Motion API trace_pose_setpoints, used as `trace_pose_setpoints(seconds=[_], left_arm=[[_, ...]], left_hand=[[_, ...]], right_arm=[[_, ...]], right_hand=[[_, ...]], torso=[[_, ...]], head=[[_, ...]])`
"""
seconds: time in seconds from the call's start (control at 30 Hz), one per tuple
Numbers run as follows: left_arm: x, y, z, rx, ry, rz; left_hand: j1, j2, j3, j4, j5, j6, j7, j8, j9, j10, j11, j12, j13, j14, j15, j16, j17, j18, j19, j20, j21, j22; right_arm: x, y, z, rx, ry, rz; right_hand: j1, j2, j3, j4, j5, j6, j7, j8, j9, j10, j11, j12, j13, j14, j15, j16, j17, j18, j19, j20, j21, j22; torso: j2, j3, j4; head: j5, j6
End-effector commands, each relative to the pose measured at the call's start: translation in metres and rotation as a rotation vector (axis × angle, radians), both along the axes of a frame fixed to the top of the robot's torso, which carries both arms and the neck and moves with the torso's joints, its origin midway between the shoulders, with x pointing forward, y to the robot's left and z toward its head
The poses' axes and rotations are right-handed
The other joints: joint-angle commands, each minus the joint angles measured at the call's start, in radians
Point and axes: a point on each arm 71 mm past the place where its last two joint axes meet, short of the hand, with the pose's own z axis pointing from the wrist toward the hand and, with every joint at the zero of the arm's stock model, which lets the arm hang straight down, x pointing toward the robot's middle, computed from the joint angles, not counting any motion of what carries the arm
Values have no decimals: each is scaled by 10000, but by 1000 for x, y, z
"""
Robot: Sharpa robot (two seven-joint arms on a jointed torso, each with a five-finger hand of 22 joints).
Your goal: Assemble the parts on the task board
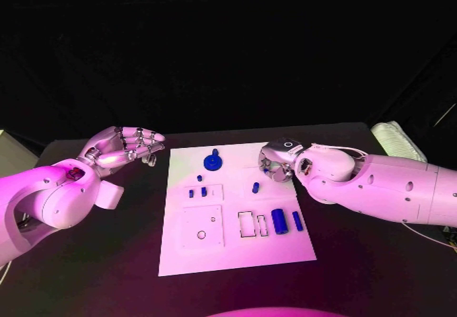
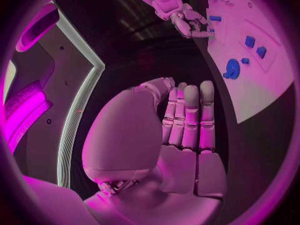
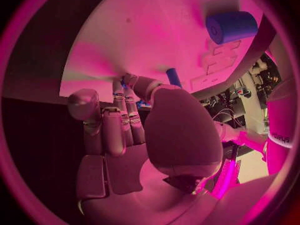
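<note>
On black table (image 1: 362, 264): white task board (image 1: 238, 254).

Black counter (image 1: 371, 264), black backdrop (image 1: 228, 59) behind it, white ribbed object (image 1: 400, 140) at the counter's far right edge

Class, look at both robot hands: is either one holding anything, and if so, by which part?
The left hand holds nothing, hovering beside the white board. The right hand is over the board; whether it grips a part cannot be told.
</note>
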Motion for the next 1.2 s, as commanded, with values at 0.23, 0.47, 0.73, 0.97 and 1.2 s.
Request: trace_pose_setpoints(seconds=[0.23,0.47,0.73,0.97,1.2], left_arm=[[0,-1,0,-93,33,-158],[1,0,0,-78,27,-123],[2,0,0,-68,18,-92],[4,0,-1,-59,10,-62],[6,-3,-2,-76,-5,-93]], left_hand=[[27,34,4,-76,65,-73,-5,12,14,-41,6,30,6,23,-28,-38,9,66,60,6,-15,-13],[30,39,12,-82,67,-83,0,9,17,-59,12,23,1,27,-23,-41,11,65,65,7,-13,-13],[38,46,20,-91,68,-86,0,10,21,-67,15,23,-2,30,-20,-43,13,64,70,7,-12,-12],[44,49,27,-99,69,-87,1,11,25,-71,16,24,-4,31,-18,-46,14,63,73,8,-11,-12],[50,52,33,-109,70,-89,2,13,29,-74,17,26,-5,34,-16,-49,16,63,77,9,-9,-11]], right_arm=[[-6,2,-1,248,-649,31],[-9,3,9,831,-1098,95],[-14,4,25,1542,-1409,229],[-32,16,37,2219,-1386,711],[-58,47,37,2819,-950,1641]], right_hand=[[28,246,119,-180,52,153,-18,136,130,300,-116,83,35,568,-133,124,74,-171,81,-106,363,435],[16,250,139,-209,51,169,-24,155,156,332,-125,81,38,570,-146,142,92,-189,112,-109,455,549],[-12,253,148,-220,48,179,-18,170,177,353,-129,76,39,579,-158,180,146,-206,136,-104,527,639],[-22,254,158,-238,47,181,-16,179,195,377,-135,77,43,584,-171,201,171,-223,162,-96,598,726],[-22,253,169,-260,48,176,-15,183,208,384,-137,70,43,581,-180,200,161,-222,155,-90,601,729]], torso=[[4,5,5],[-1,-5,0],[-13,4,-7],[-9,-3,-11],[-20,-4,14]], head=[[-36,1],[-44,26],[-3,28],[84,28],[377,6]])
